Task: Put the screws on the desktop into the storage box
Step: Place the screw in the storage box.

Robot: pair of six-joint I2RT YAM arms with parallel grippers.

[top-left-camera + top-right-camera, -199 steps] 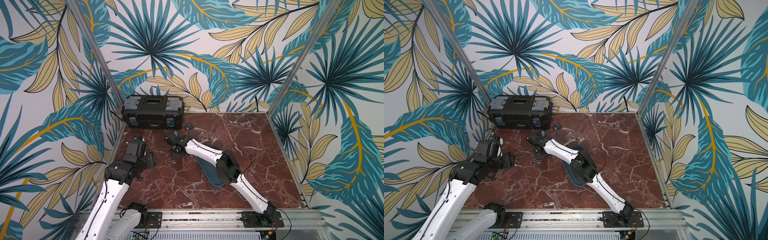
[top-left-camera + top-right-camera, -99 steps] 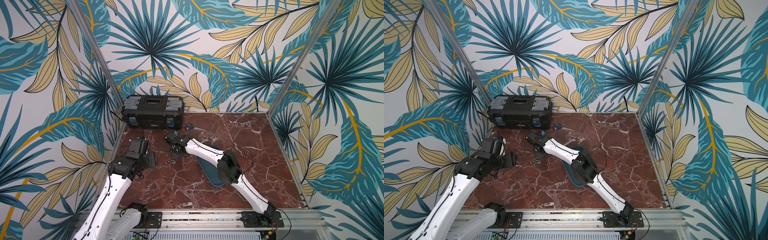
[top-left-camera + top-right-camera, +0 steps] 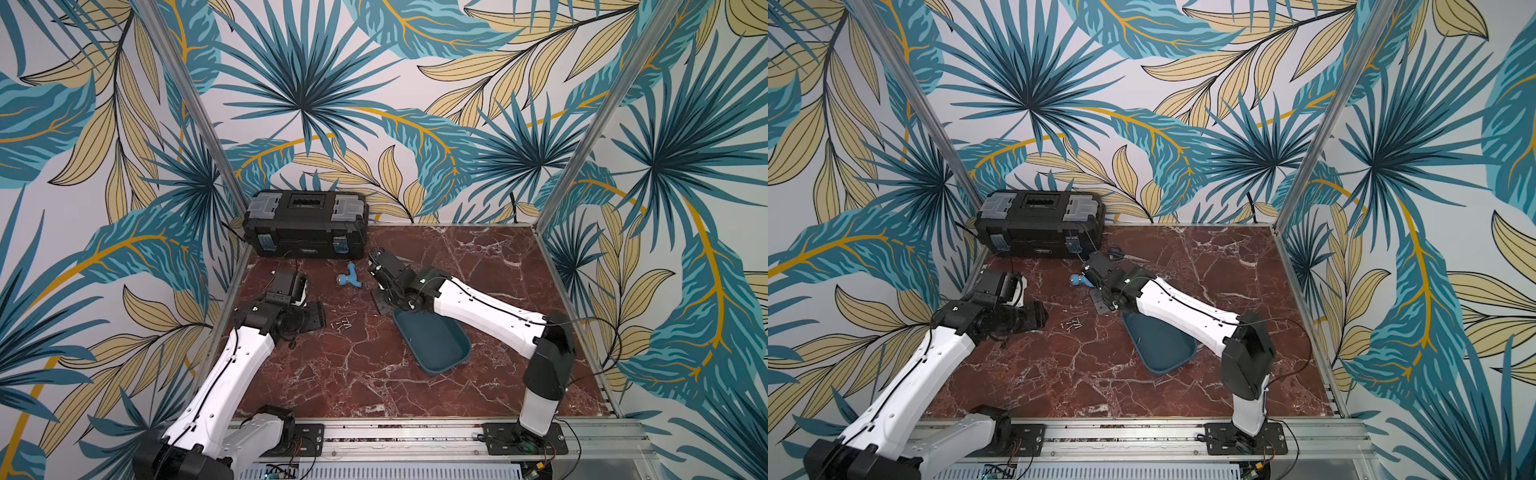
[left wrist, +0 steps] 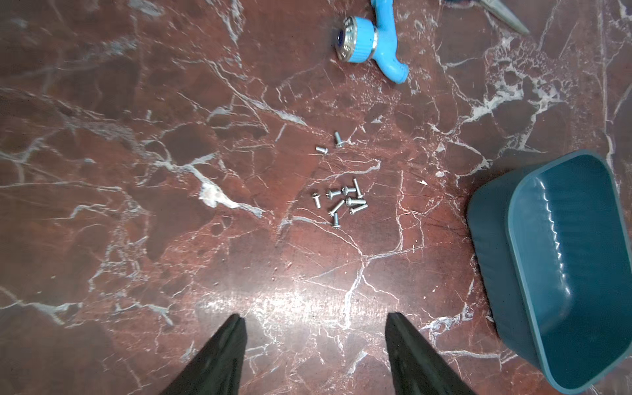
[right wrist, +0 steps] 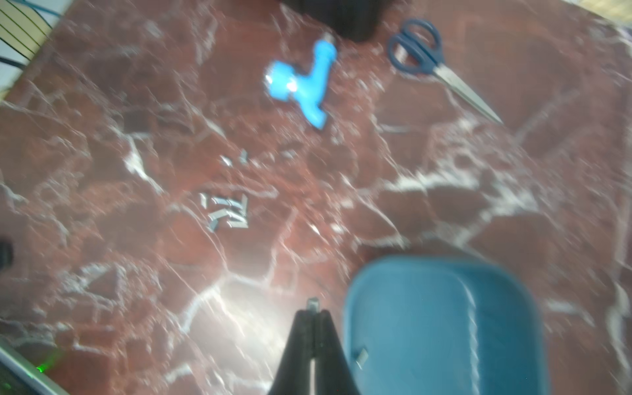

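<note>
Right wrist view: the right end effector (image 5: 313, 312) has its fingers pressed together on a pinched screw (image 5: 312, 302), a small grey piece protruding from the tips. The picture is blurred, so how deep the hold sits cannot be told. The tips hang over the counter (image 5: 102, 136), just beside one long wall of the storage box (image 5: 427, 307) and outside it. One loose screw (image 5: 360, 355) lies inside the box.

The screws (image 4: 342, 201) not yet collected lie in a tight cluster on the counter, with two stray screws (image 4: 330, 145) a little apart from it. The left end effector (image 4: 313, 316) is empty, its fingers well apart, and it hangs short of the cluster. The blue pipe fitting (image 4: 369, 44), scissors (image 5: 427, 58) and black toolbox (image 3: 305, 222) play no part.

Step in hand, as judged: delivery of the pinched screw.
- Keep the fingers together until the tips have cleared the wall.
- Stop over the box's floor rather than its rim.
- Lower close to that floor, then part the fingers. So small a piece dropped from height would likely bounce or roll out.
- Keep the path from sweeping through the cluster.
</note>
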